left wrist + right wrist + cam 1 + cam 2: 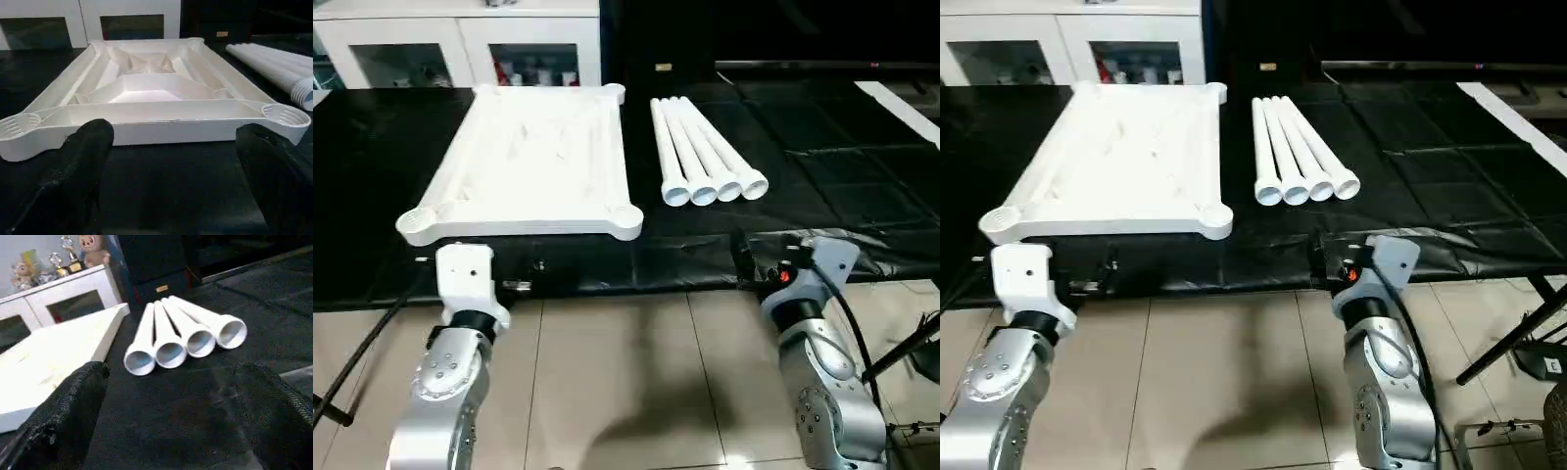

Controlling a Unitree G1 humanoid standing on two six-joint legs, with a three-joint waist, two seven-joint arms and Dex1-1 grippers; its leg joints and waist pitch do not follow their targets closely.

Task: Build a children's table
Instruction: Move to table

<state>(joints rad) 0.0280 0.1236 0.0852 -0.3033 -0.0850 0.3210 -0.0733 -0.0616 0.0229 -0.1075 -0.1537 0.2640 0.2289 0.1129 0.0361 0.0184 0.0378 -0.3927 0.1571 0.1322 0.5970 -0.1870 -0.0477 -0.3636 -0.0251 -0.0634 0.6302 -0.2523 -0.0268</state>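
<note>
The top (533, 162) is lying ribs-up on the left of the black tabletop (822, 196), four legs (705, 152) touching side by side just right; both arms' jaws are standing wide open, empty. Nudging one round leg risks scattering all

White table top (533, 166) lies upside down before me on black mat (822, 176), ribbed underside up, corner sockets open. Four white tapered legs (705, 147) lie side by side just right of it, touching, open ends toward me.
</note>
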